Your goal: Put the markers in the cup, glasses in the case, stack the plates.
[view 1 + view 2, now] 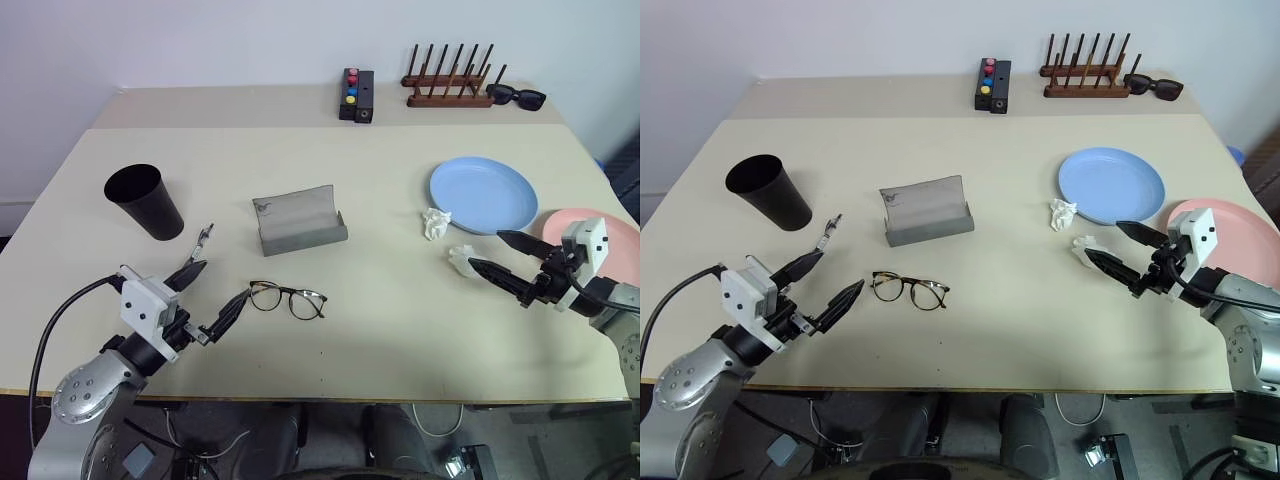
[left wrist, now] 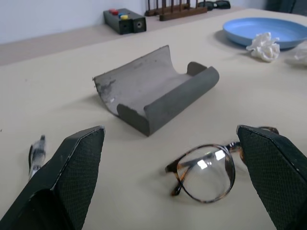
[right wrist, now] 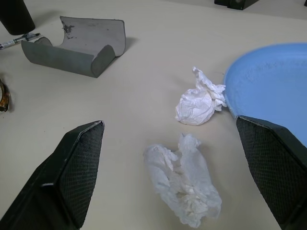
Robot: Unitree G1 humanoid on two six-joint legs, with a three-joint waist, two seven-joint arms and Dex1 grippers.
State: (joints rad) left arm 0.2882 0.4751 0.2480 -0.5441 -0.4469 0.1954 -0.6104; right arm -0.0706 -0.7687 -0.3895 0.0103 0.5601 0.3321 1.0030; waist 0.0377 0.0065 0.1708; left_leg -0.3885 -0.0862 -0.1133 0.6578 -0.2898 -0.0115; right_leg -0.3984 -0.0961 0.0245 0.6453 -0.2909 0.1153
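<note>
Nothing of the task looks finished yet. The glasses (image 1: 288, 299) lie folded open on the table (image 1: 380, 330), just in front of the case (image 1: 298, 222), which stands open and empty at about 12 o'clock from them. The cup (image 1: 146, 201) stands upright toward 10 o'clock from the glasses and, as far as I can tell, has nothing in it. One marker (image 1: 204, 237) lies on the table between cup and case; I can make out no other. The blue plate (image 1: 483, 195) and the pink plate (image 1: 590, 232) sit side by side, the pink one at about 4 o'clock from the blue, edges near each other but not stacked. Two crumpled paper wads (image 1: 435, 222) lie by the blue plate's near rim (they are no part of the job).

So all three steps remain, and the glasses seem to be the one in hand.

The left claw (image 1: 208, 301) is held low and roughly level over the table, pointing toward the case from about 8 o'clock, its two fingers spread wide and empty; one fingertip is just beside the near lens, the other points toward the marker. The right claw (image 1: 497, 254) also gapes wide and holds nothing, reaching in from the pink plate's side, with the nearer paper wad lying between its fingertips
</note>
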